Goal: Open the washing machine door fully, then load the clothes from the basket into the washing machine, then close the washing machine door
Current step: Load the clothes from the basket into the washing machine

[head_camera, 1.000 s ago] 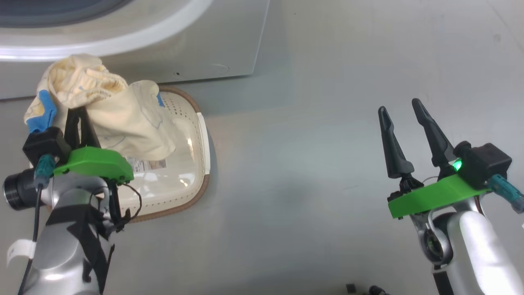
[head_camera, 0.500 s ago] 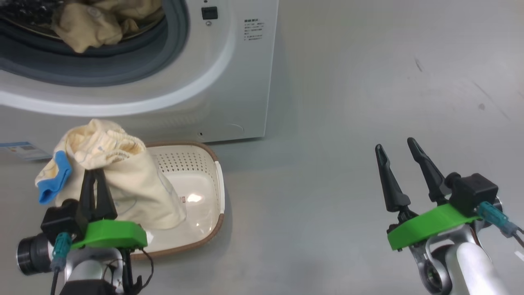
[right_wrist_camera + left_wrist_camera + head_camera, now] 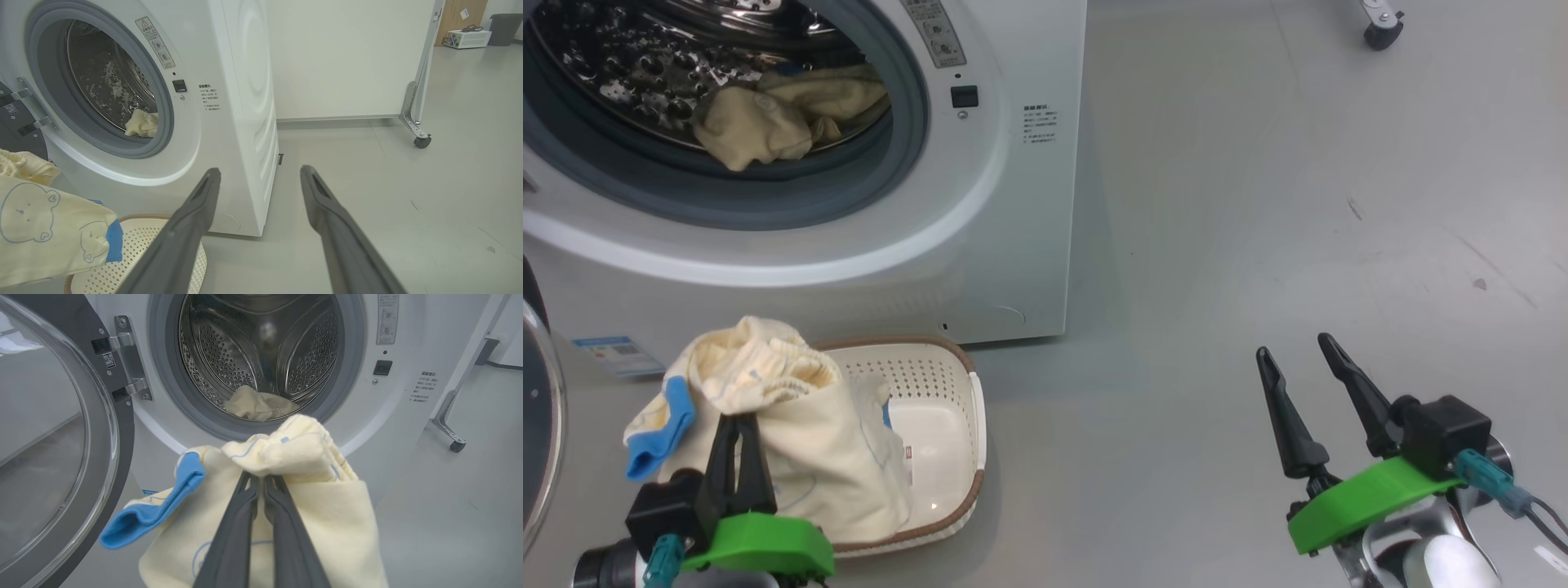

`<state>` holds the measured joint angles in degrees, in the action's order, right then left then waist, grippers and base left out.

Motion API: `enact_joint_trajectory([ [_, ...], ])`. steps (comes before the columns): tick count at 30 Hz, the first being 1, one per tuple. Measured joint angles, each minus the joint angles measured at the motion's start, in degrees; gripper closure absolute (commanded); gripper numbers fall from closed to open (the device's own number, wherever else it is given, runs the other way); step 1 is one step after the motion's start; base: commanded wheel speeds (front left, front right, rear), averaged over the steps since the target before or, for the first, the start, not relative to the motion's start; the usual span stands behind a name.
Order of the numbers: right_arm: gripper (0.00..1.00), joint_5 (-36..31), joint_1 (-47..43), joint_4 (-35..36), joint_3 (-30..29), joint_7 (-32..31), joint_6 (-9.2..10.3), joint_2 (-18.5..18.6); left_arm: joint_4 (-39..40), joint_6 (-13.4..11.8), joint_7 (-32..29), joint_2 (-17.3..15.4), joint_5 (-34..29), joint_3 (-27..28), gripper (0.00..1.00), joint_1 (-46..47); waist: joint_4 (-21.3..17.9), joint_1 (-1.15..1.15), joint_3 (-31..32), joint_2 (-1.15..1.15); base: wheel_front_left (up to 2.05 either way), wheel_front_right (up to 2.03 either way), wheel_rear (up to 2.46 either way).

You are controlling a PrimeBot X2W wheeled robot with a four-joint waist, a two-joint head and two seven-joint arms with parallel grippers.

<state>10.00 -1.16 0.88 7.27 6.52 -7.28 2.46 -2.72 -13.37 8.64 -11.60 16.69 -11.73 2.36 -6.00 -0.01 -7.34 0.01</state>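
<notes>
Your left end effector (image 3: 739,420) is clamped on a cream-yellow garment (image 3: 800,457). Its two dark fingers (image 3: 241,522) are pressed together into a bunched fold near the top of the fabric. The garment hangs over the left part of the basket (image 3: 977,425), and a bright blue cuff (image 3: 654,441) sticks out on its left side. You cannot tell whether its lower edge touches the basket's floor. In the right wrist view a faint bear outline (image 3: 28,212) shows on the cloth.

The basket sits on the floor (image 3: 1258,204) just in front of the washing machine (image 3: 1013,204), below the door opening. The washing machine door (image 3: 61,437) stands swung open to the left on its hinge (image 3: 130,359), its glass bowl facing out. A second cream garment (image 3: 768,122) lies at the bottom front of the steel drum (image 3: 261,347).

Your right end effector (image 3: 1293,346) is spread wide and holds nothing. It is over bare floor, well apart from the basket and to the right of the machine.
</notes>
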Motion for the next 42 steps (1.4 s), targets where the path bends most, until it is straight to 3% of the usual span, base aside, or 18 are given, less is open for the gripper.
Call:
enact_joint_trajectory([
  [13,0.0,0.0,-3.2,1.2,-0.3,-1.1,0.0,0.0,2.6,-0.2,-1.6,-0.4,0.0,-1.4,1.0,-3.5,0.6,0.0,2.9,0.0,0.0,0.0,0.0],
  [35,0.0,0.6,-3.2,1.3,-0.5,-1.5,0.0,0.0,1.3,-0.3,-1.6,-0.7,0.1,-1.6,1.0,-2.5,0.2,0.01,1.4,0.0,0.0,0.0,0.0],
  [42,0.0,1.1,-2.8,1.3,0.0,-1.5,0.0,0.0,-1.4,0.1,-3.6,-0.7,2.7,-1.5,1.0,1.0,-0.2,0.01,-0.5,0.0,0.0,0.0,0.0],
])
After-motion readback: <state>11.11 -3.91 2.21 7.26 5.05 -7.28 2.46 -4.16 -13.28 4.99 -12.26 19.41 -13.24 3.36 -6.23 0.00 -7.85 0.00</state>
